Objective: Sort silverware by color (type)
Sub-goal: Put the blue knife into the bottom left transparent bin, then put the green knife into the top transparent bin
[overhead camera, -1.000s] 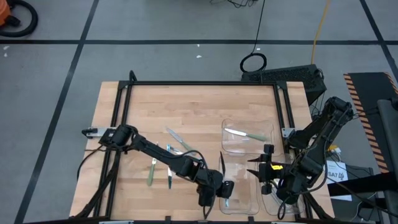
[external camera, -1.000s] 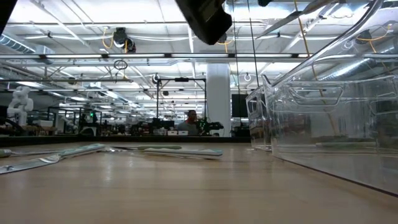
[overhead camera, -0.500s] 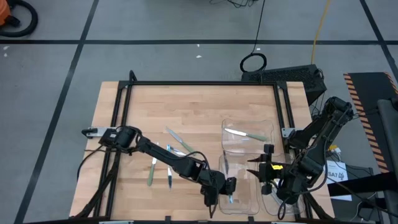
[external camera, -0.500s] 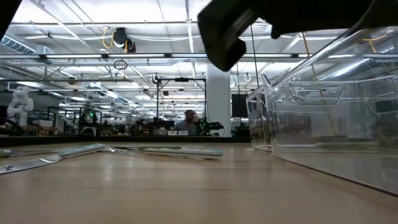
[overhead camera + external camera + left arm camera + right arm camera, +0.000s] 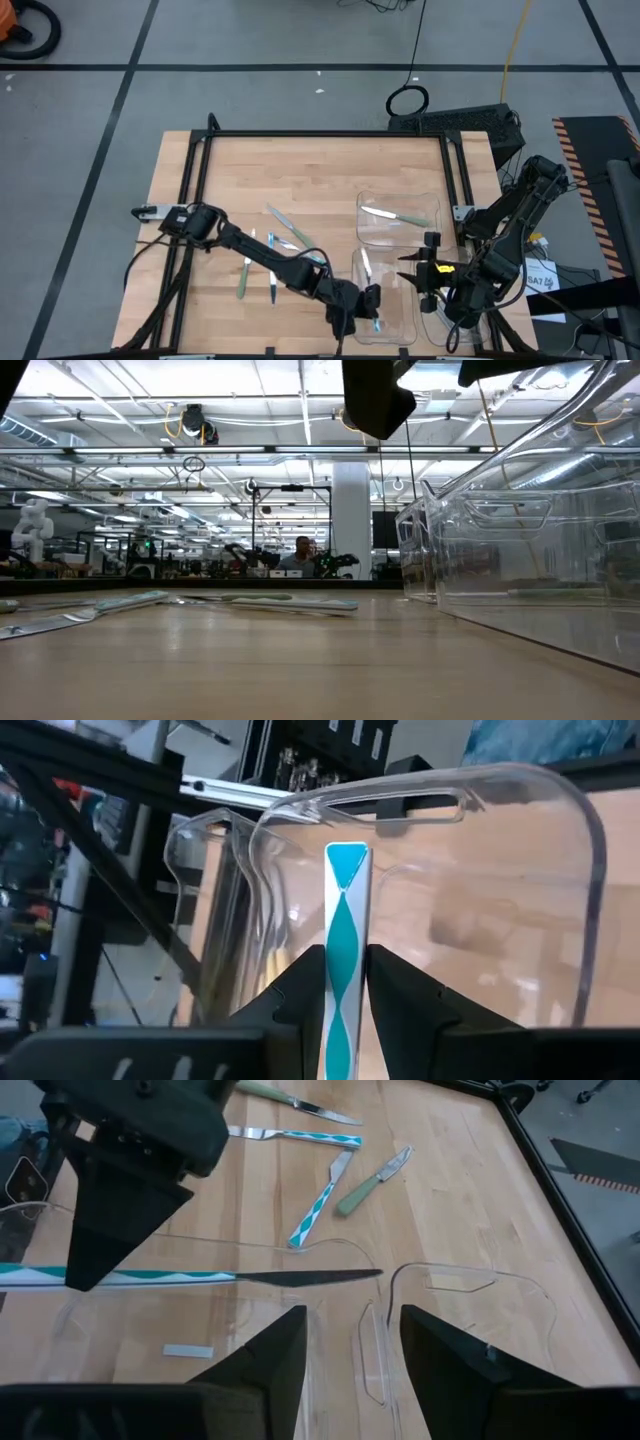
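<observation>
While the left gripper (image 5: pixel 372 305) hangs over the near clear tray (image 5: pixel 405 330), its two dark fingers (image 5: pixel 300 995) pinch the teal-and-white handled knife (image 5: pixel 342 960) by the handle, the jaws set narrow around it. In the left wrist view the handle runs straight out between the fingers, with the tray's curved clear wall just beyond and a second tray wall beside it. The right wrist view shows the same knife level above the tray, its dark blade pointing away from the gripper.

Off to the gripper's side, back along its own arm, several pieces of silverware lie loose on the wooden table (image 5: pixel 300 170): a pale green handled piece (image 5: pixel 243 280), a teal one (image 5: pixel 271 283) close beside it, and a few more (image 5: pixel 285 228) farther along, some crossing one another. Beyond the gripper, in the far clear tray (image 5: pixel 432 205), lies a green-handled utensil (image 5: pixel 398 215). The held knife's blade shows at the near tray's far end, just past the gripper. Nothing lies between the gripper and the tray floor apart from the knife it holds.

The left arm stretches long and low from its base at the table's left edge, diagonally across the wood, wrist bent down at the tray. The right gripper (image 5: pixel 422 275) waits just beside the trays on the far side from the left gripper, its fingers standing apart with nothing between them.
</observation>
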Controlling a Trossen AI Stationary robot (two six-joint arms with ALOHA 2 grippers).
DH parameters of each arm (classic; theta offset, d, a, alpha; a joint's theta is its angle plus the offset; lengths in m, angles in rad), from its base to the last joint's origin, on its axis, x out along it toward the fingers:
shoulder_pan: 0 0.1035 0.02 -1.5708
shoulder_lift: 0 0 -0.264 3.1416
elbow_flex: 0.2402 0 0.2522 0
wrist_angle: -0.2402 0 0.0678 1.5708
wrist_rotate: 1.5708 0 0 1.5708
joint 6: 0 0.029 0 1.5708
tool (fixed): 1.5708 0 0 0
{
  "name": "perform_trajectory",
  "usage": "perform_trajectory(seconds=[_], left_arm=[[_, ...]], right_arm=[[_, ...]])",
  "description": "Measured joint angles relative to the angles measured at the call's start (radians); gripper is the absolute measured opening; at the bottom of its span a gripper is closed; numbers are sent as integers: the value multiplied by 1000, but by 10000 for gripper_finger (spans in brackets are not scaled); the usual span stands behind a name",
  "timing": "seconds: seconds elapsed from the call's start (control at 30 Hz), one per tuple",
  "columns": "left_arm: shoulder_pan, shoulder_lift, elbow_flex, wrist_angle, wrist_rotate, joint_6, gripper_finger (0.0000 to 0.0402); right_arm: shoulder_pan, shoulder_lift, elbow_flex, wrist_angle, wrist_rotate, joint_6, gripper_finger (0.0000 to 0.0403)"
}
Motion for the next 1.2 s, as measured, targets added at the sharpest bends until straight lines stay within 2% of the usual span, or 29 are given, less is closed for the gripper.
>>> perform_trajectory(seconds=[0.17,0.4,0.57,0.63,0.7,0.8,0.9,1.07,1.2], left_arm=[[-2,0,0,53,-2,-161,100],[0,0,-1,44,-68,-193,195],[-8,0,18,31,-106,-384,236],[-16,0,73,-53,-181,-465,238],[-22,0,158,-206,-224,-537,239],[-27,0,305,-485,-226,-690,239],[-36,-3,414,-697,-165,-787,239],[-54,-2,468,-902,-116,-792,239],[-12,-3,466,-1060,-119,-886,239]], right_arm=[[0,0,0,0,0,1,155],[0,0,0,0,0,1,155],[0,0,0,0,0,0,155],[0,0,0,0,0,1,155],[0,0,0,0,0,1,155],[0,0,0,0,0,2,155],[0,5,0,1,26,2,155],[0,14,0,21,26,3,155],[0,14,0,44,23,3,155]])
